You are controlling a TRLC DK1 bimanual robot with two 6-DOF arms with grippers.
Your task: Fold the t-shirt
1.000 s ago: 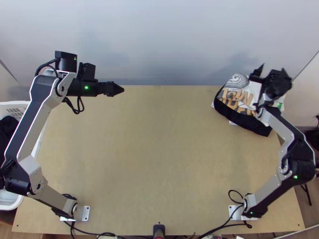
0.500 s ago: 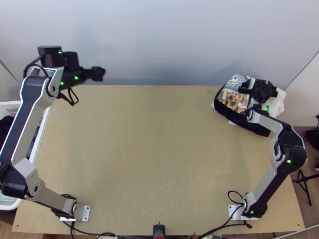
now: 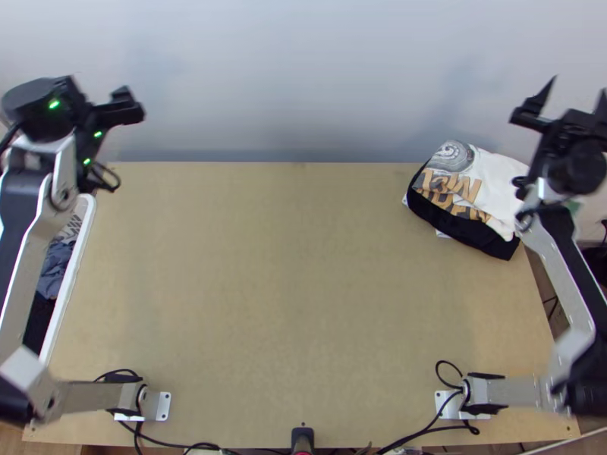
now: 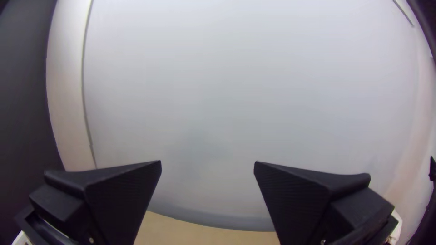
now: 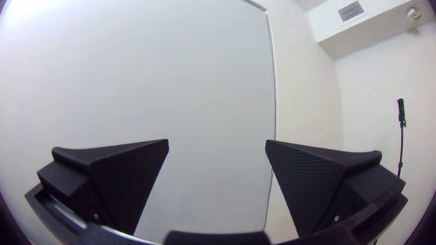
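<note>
Pile of folded shirts (image 3: 455, 199) sits nearer your right gripper (image 5: 217, 141), its fingers spread, empty, past the pile's right side; your left gripper (image 4: 208, 162), likewise parted and empty, hangs well left.

L grip. (image 3: 127, 108) & R grip. (image 3: 578, 86) blurred, top view. Basket (image 3: 75, 258), base side of L grip., part hidden under L arm (image 3: 19, 208), cut off by edge. Pile's (image 3: 493, 182) side nearest R grip. part hidden behind R arm (image 3: 561, 265).

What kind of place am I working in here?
Probably an indoor robot test station set up for laundry folding: two arm bases bolted to a wooden table, a clothes pile at its far right corner, and a white basket holding garments beside it.
</note>
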